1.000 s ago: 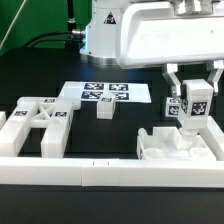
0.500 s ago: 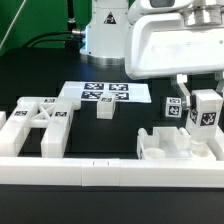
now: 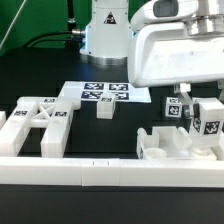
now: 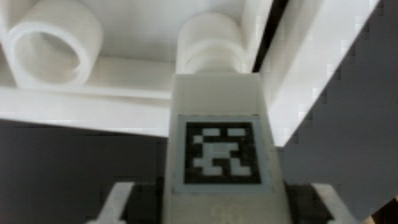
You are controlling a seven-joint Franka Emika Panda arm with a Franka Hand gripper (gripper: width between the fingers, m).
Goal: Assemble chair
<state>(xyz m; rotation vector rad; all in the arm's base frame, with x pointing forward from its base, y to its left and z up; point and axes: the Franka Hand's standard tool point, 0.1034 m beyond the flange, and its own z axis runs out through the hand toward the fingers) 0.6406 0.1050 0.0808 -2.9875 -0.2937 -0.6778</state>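
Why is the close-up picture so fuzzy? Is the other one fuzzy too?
Wrist view: the tagged chair piece is in the lower middle, its tag blurry. Exterior view: the marker board looks fairly sharp; the arm's white housing is soft.

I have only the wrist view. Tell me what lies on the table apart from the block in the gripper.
Observer: A small white cube lies just in front of the marker board.
Operator: Now the exterior view's left.
Observer: A big tagged white frame piece lies there, behind the long rail.
Operator: Now place what I hold.
Observer: The gripper holds the block upright at the exterior view's right, at the end of a low white slab.
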